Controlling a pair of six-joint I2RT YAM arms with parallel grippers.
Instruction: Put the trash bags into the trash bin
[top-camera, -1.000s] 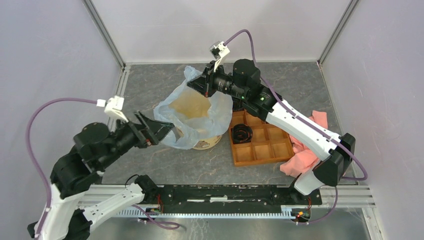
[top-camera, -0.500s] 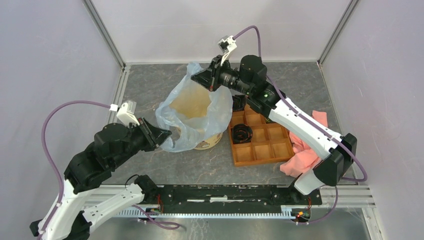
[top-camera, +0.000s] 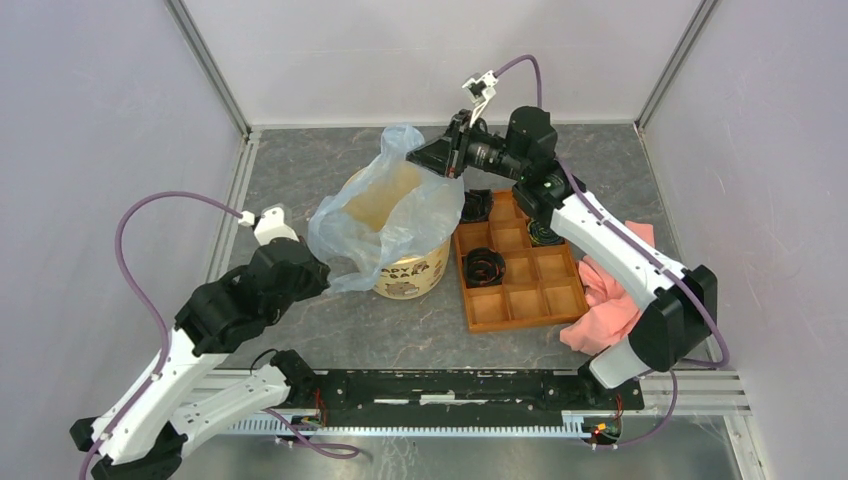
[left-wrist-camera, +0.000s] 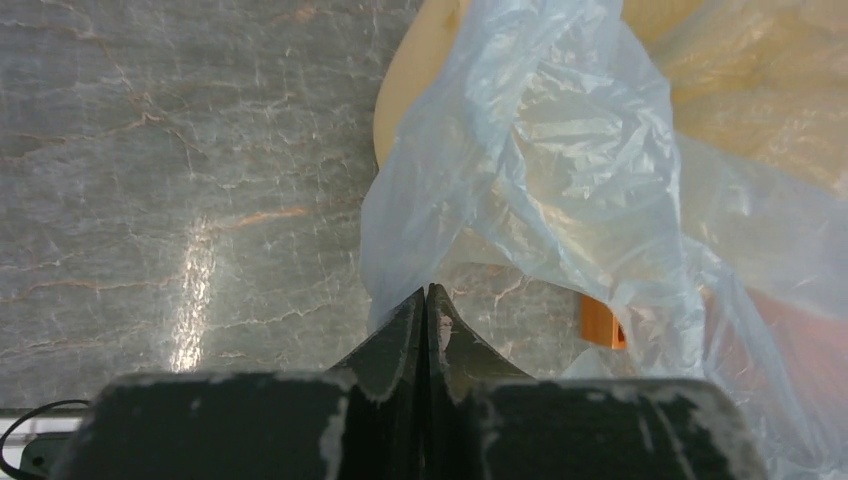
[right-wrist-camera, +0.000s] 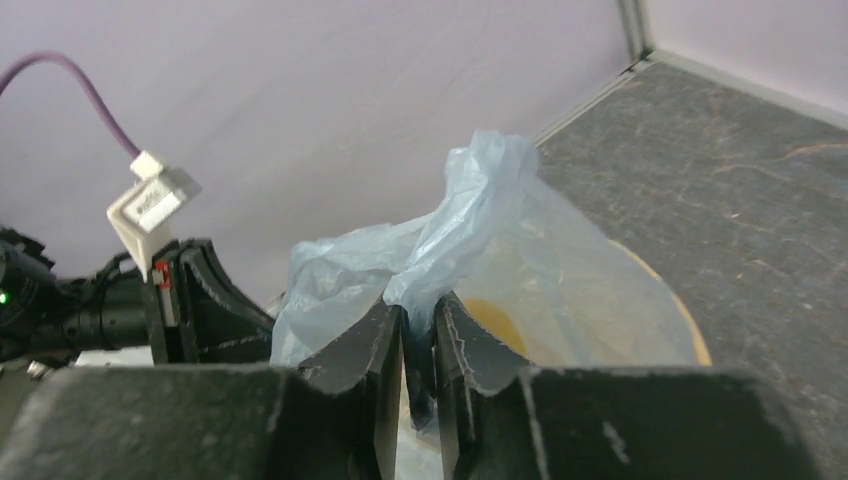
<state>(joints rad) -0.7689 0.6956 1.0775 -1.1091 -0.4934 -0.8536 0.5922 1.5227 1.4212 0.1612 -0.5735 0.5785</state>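
Bag (top-camera: 385, 215) lines and overhangs the bin (top-camera: 412, 272); left gripper (left-wrist-camera: 428, 292) clamped on its near hem, right gripper (right-wrist-camera: 420, 305) slightly apart around the far corner, hold uncertain; best to draw the hem down evenly outside the rim, slowly, since thin film tears.

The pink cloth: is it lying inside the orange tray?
No, the pink cloth lies on the table beside the orange tray, against its right side and outside its compartments.
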